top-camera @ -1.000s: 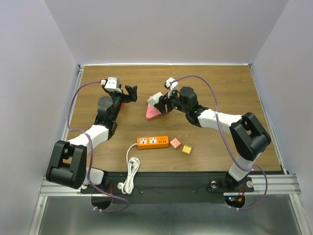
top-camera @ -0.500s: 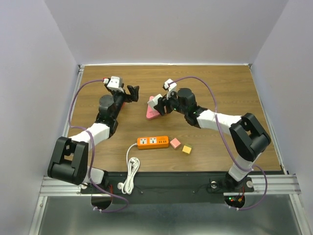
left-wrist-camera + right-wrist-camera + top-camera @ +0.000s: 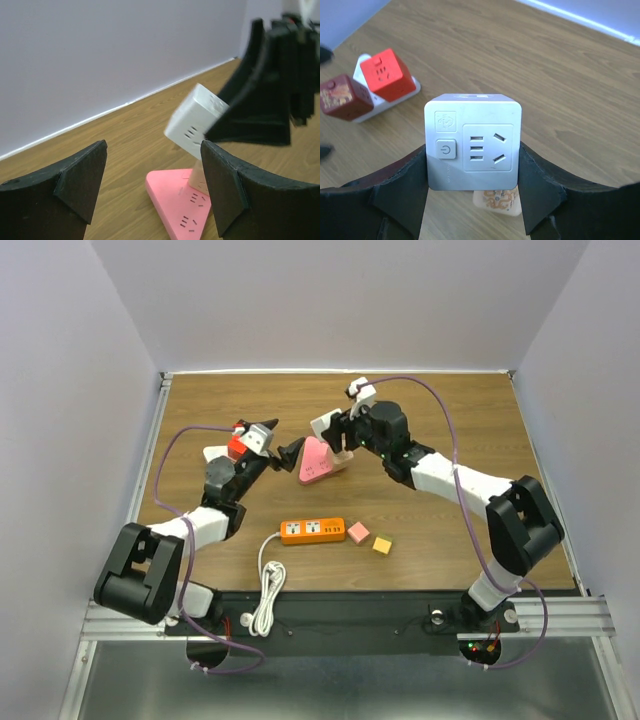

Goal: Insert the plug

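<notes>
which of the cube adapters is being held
The white cube, clamped in the right gripper; the two red cubes, pink cube and yellow cube rest ungripped.

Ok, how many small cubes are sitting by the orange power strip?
2: a pink cube at the orange power strip's right end, and a yellow cube just beyond it. Nothing there seems hidden.

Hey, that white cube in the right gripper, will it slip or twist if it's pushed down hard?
The white cube looks like stiff moulded plastic, so it probably won't flex. Its sides look smooth, so it might slide between the fingers under a hard push. The right gripper clamps two flat opposite faces, which likely resists twisting.
</notes>
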`<state>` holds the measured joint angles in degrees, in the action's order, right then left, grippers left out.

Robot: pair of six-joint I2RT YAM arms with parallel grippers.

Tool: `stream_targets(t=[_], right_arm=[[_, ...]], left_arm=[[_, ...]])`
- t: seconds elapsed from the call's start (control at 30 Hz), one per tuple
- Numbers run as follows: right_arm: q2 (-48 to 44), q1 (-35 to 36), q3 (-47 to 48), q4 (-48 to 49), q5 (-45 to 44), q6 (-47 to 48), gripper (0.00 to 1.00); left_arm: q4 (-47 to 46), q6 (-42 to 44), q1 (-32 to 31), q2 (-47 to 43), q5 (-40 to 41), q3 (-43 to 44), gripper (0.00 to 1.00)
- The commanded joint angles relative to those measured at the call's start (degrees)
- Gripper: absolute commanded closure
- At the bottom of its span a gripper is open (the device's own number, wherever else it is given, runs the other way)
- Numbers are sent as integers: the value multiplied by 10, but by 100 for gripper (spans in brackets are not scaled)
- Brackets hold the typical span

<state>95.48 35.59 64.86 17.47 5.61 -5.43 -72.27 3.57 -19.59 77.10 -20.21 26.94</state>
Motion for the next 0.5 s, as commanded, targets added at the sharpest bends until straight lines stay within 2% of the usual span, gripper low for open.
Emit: stream_targets(t=[0.0, 0.23, 0.47], right_arm=[[-29, -1, 72, -28, -48, -33, 100], [-44, -2, 84, -53, -59, -53, 99], [-60, -2, 69, -60, 10, -58, 100]], left_arm=[[-102, 71, -20, -2, -33, -7, 14], [-84, 134, -60, 9, -28, 0, 13], [-155, 147, -70, 61, 2, 9, 11]])
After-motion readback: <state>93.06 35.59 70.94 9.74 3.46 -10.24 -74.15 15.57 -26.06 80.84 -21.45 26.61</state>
